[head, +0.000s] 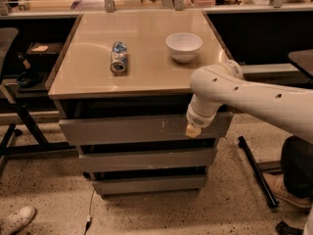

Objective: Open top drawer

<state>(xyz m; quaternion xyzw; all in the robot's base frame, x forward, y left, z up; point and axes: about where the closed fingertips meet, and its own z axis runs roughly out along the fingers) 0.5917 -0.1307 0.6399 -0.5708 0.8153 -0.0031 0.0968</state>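
The top drawer [127, 130] sits just under the centre of my view, the uppermost and widest of three grey fronts in the cabinet, directly beneath the beige tabletop [146, 80]. I judge it a rigid panel that will run straight out on its slides, moderately heavy rather than light. The face is smooth with no handle, so pressing on the flat would likely slip. The place to take hold, as I read it, is the upper lip, where a dark gap opens between the front and the tabletop. A pull far from the middle could rack it sideways. It looks dull grey and plain, with white scuff marks [164, 126] right of centre, and none of its tray shows, so I take it as shut or nearly so. The gripper [192, 129] hangs from the white arm [244, 94] against the front toward its 3 o'clock end, just right of the scuffs, and I cannot tell how it is set. At 6 o'clock lie the two narrower drawer fronts [146, 159]. At 12 o'clock on the tabletop rest a can [119, 58] on its side and a white bowl [184, 46], well apart
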